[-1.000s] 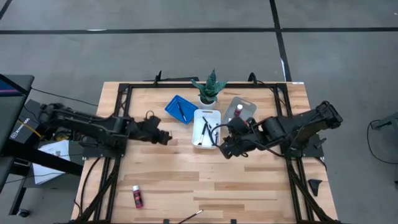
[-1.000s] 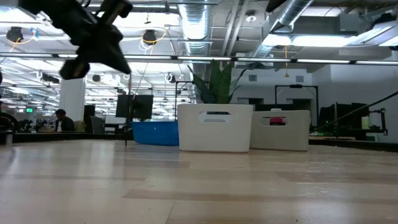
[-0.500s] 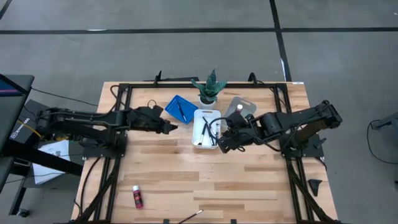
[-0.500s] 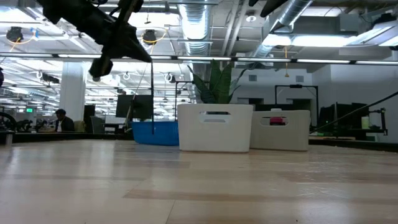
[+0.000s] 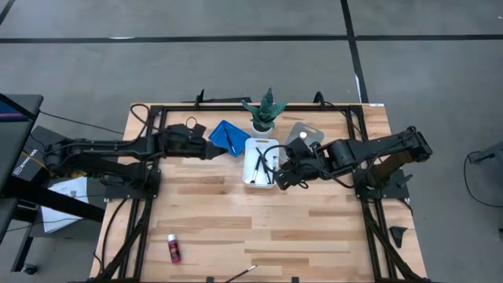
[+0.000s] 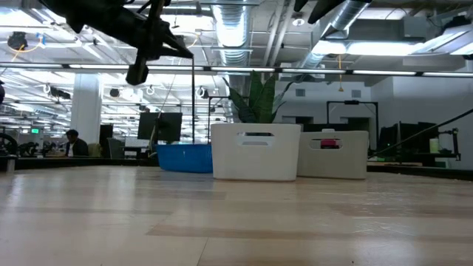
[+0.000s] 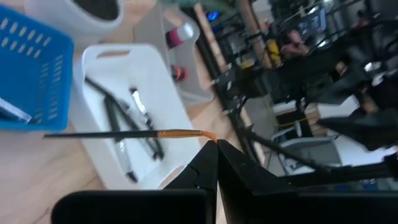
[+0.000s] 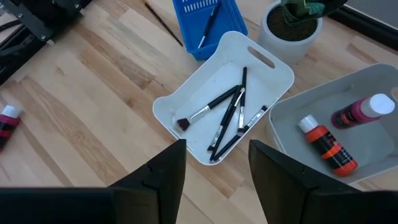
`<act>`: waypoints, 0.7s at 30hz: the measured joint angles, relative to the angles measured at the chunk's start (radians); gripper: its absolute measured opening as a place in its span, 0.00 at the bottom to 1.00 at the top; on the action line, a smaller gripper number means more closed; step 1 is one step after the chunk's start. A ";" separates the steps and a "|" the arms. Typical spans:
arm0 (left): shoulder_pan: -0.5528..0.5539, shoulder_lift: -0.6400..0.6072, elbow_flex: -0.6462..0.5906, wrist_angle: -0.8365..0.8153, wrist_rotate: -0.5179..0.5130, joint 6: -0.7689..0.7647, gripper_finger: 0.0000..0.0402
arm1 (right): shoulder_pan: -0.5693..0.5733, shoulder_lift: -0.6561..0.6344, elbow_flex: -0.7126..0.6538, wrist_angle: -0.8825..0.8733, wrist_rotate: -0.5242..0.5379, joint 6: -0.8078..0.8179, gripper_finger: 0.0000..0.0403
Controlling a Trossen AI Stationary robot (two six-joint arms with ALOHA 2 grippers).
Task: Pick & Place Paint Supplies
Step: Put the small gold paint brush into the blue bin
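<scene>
A thin paintbrush (image 7: 124, 134) is hanging pinched by its orange tip in the left pincer (image 7: 216, 147), raised above the desk (image 5: 236, 212) near the blue tray (image 5: 229, 137), beside the white tray (image 8: 205, 93) of brushes. This looks like the carrying step; next comes lowering it into a tray and letting go. The right pincer (image 8: 211, 155) is hovering spread over the white tray. Which tray is the target is unclear. A red bottle (image 5: 174, 248) is lying near the desk's front edge.

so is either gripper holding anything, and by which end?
Left gripper pinches a thin paintbrush at its orange tip end. Right gripper is open, empty.
</scene>
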 joint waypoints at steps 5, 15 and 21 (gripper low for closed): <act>0.041 0.000 0.000 0.060 0.017 0.000 0.00 | -0.005 0.000 0.000 -0.006 0.000 -0.003 0.42; 0.153 0.000 0.000 0.059 0.016 0.056 0.00 | -0.009 0.000 0.000 -0.007 -0.001 -0.019 0.42; 0.250 0.000 0.000 0.049 0.023 0.093 0.00 | -0.009 0.000 0.000 -0.008 -0.004 -0.019 0.42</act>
